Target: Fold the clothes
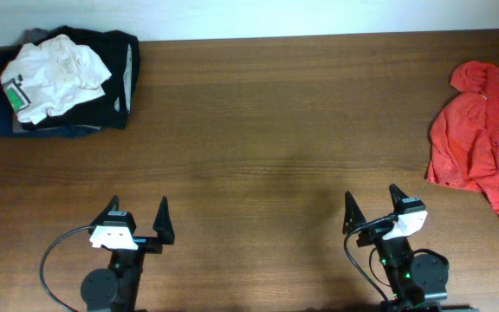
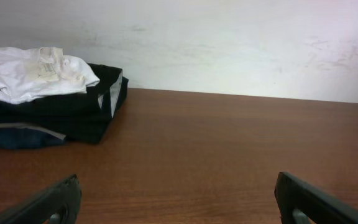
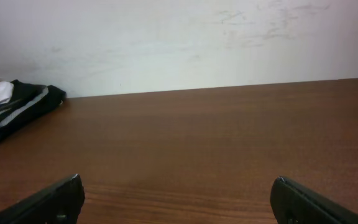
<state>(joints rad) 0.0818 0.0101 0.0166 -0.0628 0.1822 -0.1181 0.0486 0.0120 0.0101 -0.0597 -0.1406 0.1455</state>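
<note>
Overhead: some clothes already folded, both hands empty.
Red garment (image 1: 479,130) lies crumpled at the desk's (image 1: 267,130) right edge, partly cut off by the frame. A white garment (image 1: 55,78) is stacked on dark clothes (image 1: 115,108) far left, their count unclear. Left hand (image 1: 137,212) and right hand (image 1: 372,199) gape wide, well apart from both piles.

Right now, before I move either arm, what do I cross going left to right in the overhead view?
stack of clothes, white shirt on top, at the far left → left gripper, open → right gripper, open → red hooded garment, spread at the right edge.
</note>
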